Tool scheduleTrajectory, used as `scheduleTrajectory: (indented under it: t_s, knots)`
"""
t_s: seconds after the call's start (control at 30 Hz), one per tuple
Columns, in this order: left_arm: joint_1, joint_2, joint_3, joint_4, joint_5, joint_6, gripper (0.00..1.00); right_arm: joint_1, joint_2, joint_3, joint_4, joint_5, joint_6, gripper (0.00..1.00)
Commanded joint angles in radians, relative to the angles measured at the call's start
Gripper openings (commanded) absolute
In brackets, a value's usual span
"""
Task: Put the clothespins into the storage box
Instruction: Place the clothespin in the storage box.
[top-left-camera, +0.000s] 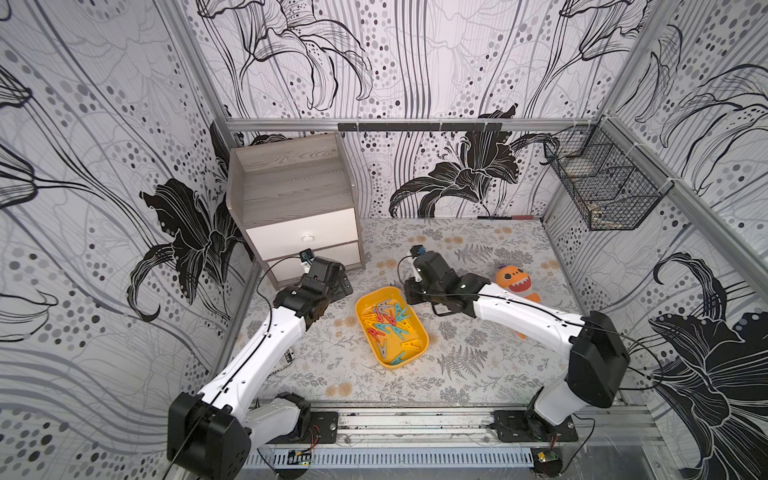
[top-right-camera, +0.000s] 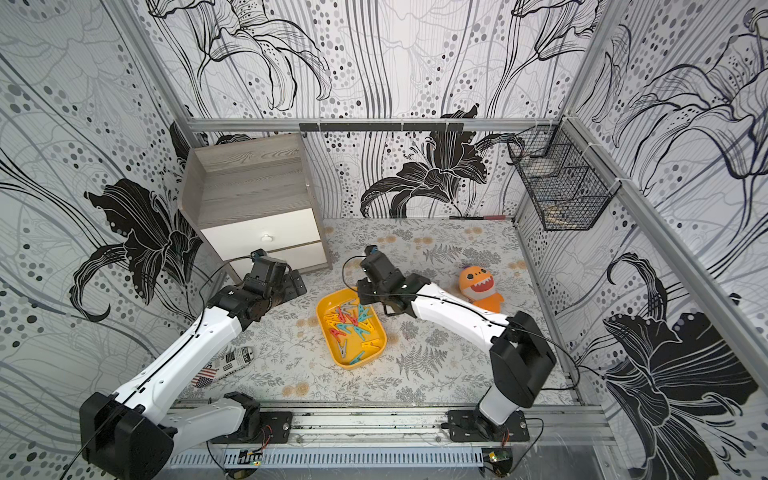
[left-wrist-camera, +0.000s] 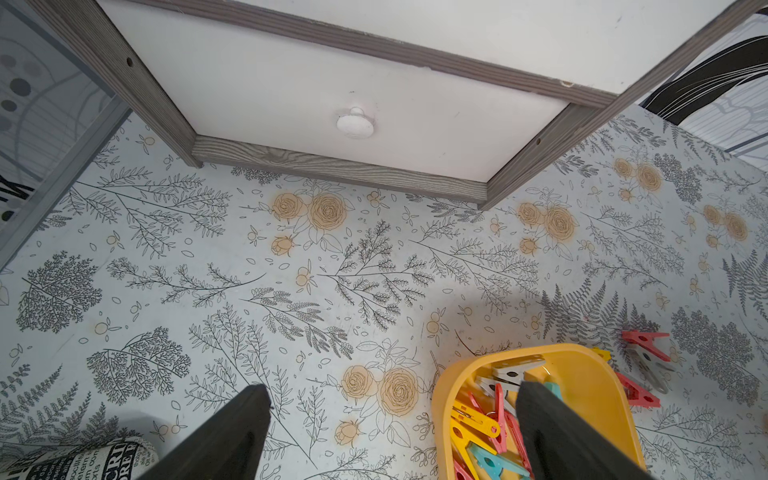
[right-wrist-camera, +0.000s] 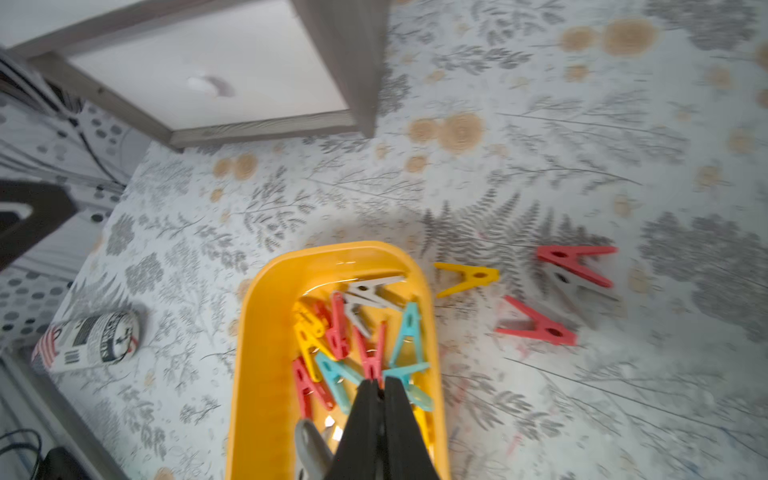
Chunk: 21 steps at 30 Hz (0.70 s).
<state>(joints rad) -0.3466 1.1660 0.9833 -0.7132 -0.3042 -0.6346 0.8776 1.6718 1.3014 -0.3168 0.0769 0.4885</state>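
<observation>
The yellow storage box (top-left-camera: 419, 332) lies mid-table and holds several clothespins (top-left-camera: 388, 320) in yellow, teal, red and grey. My right gripper (right-wrist-camera: 378, 382) hangs over the box, shut, with nothing to be seen in its tips. On the table beside the box lie a yellow clothespin (right-wrist-camera: 467, 278), a red one (right-wrist-camera: 536, 324) and a red one over a grey one (right-wrist-camera: 575, 262). In both top views the right arm hides them. My left gripper (left-wrist-camera: 392, 386) stands open and empty, just left of the box's far end (left-wrist-camera: 582, 374).
A grey wood cabinet (top-left-camera: 291, 199) with white drawers stands at the back left, close behind the left gripper. An orange plush toy (top-left-camera: 517, 280) sits behind the right arm. A newspaper-print roll (top-right-camera: 232, 361) lies near the left arm. A black wire basket (top-left-camera: 606, 187) hangs on the right wall.
</observation>
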Motion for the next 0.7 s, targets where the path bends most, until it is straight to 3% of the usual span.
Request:
scheduleTrajectory:
  t_s: [0.0, 0.37, 0.67]
  knots:
    - [-0.003, -0.003, 0.030, -0.002, -0.025, -0.002, 0.97, 0.044, 0.123, 0.028, -0.060, 0.011, -0.010, 0.09]
    - [-0.001, -0.006, 0.026, -0.003, -0.032, -0.002, 0.97, 0.117, 0.260, 0.029, -0.024, -0.031, 0.048, 0.10]
    - [-0.001, -0.007, 0.033, -0.007, -0.039, 0.004, 0.97, 0.118, 0.242, 0.024, -0.083, 0.023, 0.053, 0.22]
